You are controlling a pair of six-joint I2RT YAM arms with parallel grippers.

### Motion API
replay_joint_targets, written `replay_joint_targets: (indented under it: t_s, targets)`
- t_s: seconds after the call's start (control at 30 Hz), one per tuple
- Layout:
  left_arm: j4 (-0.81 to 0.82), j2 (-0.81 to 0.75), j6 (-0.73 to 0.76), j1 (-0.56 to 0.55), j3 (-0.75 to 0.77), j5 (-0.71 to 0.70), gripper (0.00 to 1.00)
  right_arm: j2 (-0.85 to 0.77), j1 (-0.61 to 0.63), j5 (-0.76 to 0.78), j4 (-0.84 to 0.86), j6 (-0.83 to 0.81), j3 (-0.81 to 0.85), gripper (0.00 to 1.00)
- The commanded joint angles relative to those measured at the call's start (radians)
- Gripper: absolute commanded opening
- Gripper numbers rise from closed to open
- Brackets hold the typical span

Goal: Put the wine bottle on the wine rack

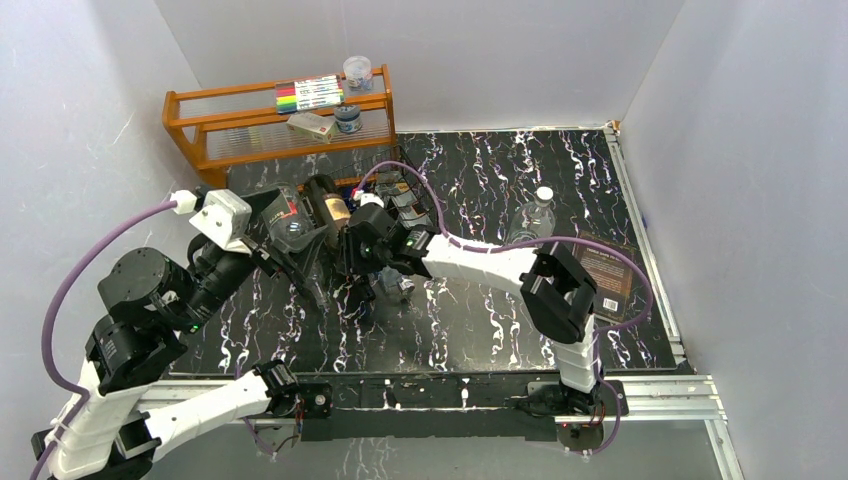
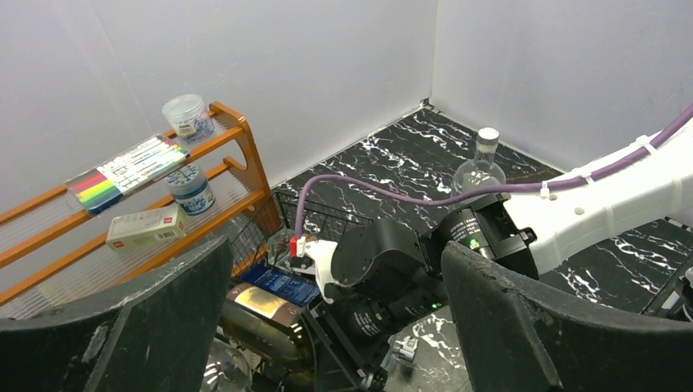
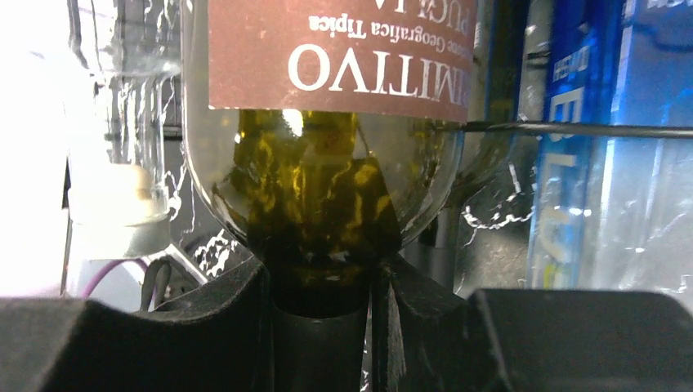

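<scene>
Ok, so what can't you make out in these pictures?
Left wrist view: the right arm hides most of the wine rack.
Right wrist view: the wine bottle and its label run off the top edge.
Top view: the same arm covers where bottle meets rack.

Both arms are the same kit: glossy white plastic link shells joined by fat black cylindrical motors, on black bases at the tabletop's near edge. The left arm (image 1: 190,405) trails a thick purple cable (image 1: 75,280) ending in a white plug. The right arm (image 1: 480,262) has its own purple lead (image 2: 392,196), strapped on with white zip ties (image 2: 646,143) and ending at a little red connector (image 2: 293,244). The left gripper (image 2: 337,249) has matte black fingers (image 2: 147,327), scuffed with pale flecks. The right gripper (image 3: 323,302) has dark, grainy fingers (image 3: 572,343). There's a tiny green light (image 2: 431,309) on the right wrist motor.
</scene>
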Motion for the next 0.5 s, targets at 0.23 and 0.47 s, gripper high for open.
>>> replay_joint_targets:
  t_s: [0.23,0.47]
  targets:
    - [-0.004,-0.005,0.046,-0.001,-0.025,-0.022,0.98,0.009,-0.014,-0.059,0.104,0.026,0.089,0.39]
    - [-0.004,-0.002,0.056,-0.001,-0.026,-0.035,0.98,0.019,-0.023,-0.050,0.103,0.007,0.107,0.68]
